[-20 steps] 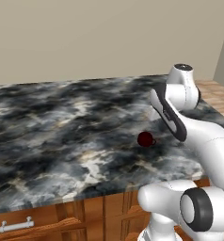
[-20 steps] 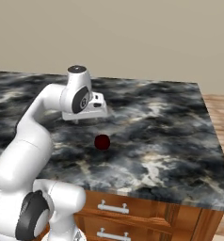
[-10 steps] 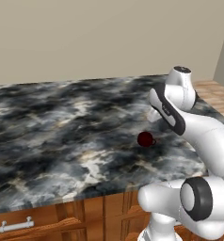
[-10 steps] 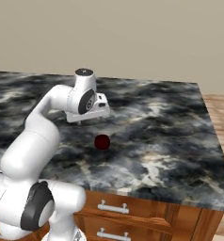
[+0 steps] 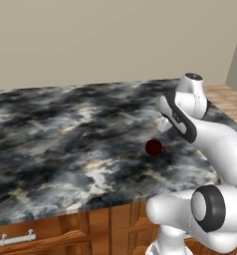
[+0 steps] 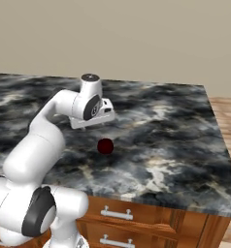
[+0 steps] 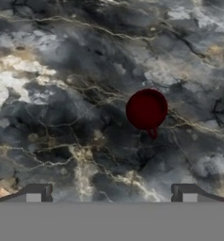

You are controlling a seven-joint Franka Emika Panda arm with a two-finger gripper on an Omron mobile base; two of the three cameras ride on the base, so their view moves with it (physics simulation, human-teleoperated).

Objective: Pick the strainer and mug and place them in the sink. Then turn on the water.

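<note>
Base views flank mug (image 5: 153, 147) (hand view overhead).

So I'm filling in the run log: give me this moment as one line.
stage: approaching mug | gripper: open, empty, above counter | mug: upright on counter, untouched | handle: toward gripper

The robot arm (image 6: 44, 135) is shiny white and made of fat, round tube parts. Dark grey rings and round white caps sit where the parts join. A small dark cap tops the part near the hand. The gripper (image 7: 111, 190) has two small dark finger tips with little pale square pads.
</note>
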